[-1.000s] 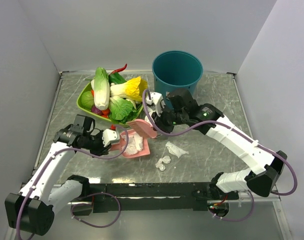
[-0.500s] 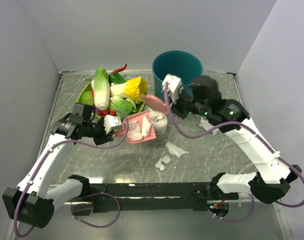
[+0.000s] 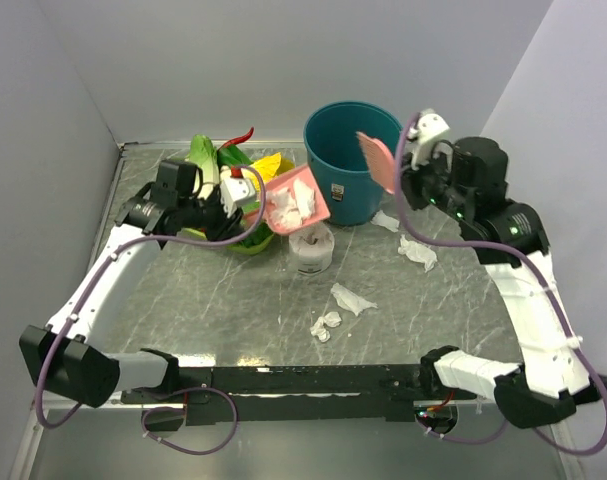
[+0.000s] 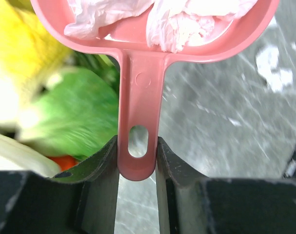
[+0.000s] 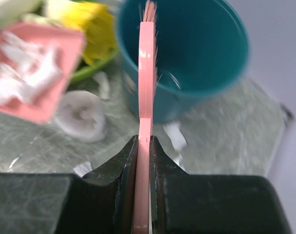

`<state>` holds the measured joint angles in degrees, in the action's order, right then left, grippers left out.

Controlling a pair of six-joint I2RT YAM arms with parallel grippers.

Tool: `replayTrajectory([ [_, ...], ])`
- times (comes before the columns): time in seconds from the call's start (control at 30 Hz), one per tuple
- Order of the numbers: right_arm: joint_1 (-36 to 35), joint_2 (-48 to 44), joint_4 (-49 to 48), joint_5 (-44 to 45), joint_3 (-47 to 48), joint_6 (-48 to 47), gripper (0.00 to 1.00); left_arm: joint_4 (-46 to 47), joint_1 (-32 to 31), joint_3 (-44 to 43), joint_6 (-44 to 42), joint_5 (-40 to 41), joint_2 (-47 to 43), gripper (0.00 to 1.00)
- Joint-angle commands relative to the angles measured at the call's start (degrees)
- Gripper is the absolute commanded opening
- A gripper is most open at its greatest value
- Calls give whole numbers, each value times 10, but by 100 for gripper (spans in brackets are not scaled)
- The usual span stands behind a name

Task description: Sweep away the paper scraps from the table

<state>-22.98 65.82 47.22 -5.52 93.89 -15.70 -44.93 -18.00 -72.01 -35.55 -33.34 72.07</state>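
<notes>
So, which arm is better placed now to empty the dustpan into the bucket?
Left. The left pincer grips the dustpan by its handle, and the dustpan, loaded with paper scraps, hangs beside the bucket. The right pincer holds only the brush.

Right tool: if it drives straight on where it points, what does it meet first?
Likely the teal bucket: the pink brush held in the right tool points at its near rim and opening. Depth is unclear, so wall or inside is uncertain.
</notes>
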Motion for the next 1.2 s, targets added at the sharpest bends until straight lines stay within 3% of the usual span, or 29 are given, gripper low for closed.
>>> replayTrajectory([
  [0.0, 39, -59, 53, 50, -28, 81, 0, 46, -5, -82, 48, 1, 27, 1],
  [0.2, 63, -130, 55, 65, -162, 126, 0, 76, -6, -179, 90, 33, 83, 1],
  [0.47, 101, -127, 53, -5, -230, 174, 0, 91, -28, -344, 120, 116, 223, 1],
  [0.77, 141, -140, 49, -42, -273, 195, 0, 128, -91, -575, 60, 265, 405, 1],
  [0.9, 156, -145, 52, -49, -281, 199, 0, 125, -123, -667, -80, 332, 470, 1],
  [1.07, 163, -144, 49, -49, -284, 199, 0, 270, -165, -523, -347, 440, 426, 1],
  [1.17, 167, -141, 47, -51, -283, 202, 0, 290, -174, -516, -454, 490, 434, 1],
])
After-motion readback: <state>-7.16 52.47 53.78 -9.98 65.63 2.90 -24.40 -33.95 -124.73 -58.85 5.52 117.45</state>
